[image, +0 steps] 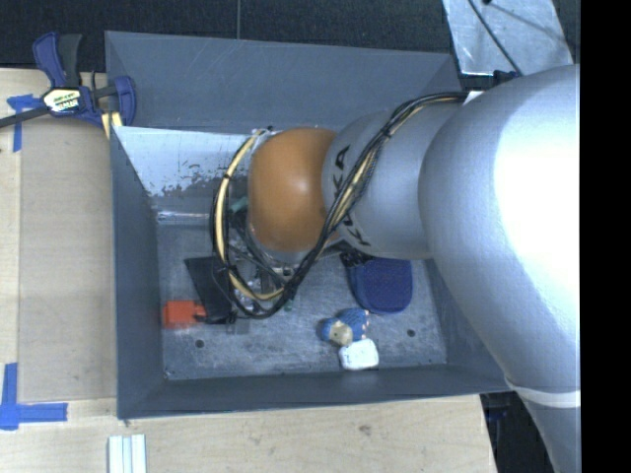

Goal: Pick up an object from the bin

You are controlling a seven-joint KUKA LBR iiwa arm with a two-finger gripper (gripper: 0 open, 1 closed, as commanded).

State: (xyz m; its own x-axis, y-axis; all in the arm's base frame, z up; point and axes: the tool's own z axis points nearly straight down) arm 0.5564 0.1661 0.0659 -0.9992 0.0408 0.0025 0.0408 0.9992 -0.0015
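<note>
Toward the bin's (138, 264) left wall: small orange block (180, 313), just beside the gripper (219, 302), whose opening cannot be told. Risk: an off-centre closure may push the block against the wall instead of seizing it.

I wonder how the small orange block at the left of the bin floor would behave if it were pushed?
The orange block looks boxy and flat-faced, so it would probably slide rather than roll. It seems small, so it is likely light. A black thing lies close beside it and might shift along with it.
</note>
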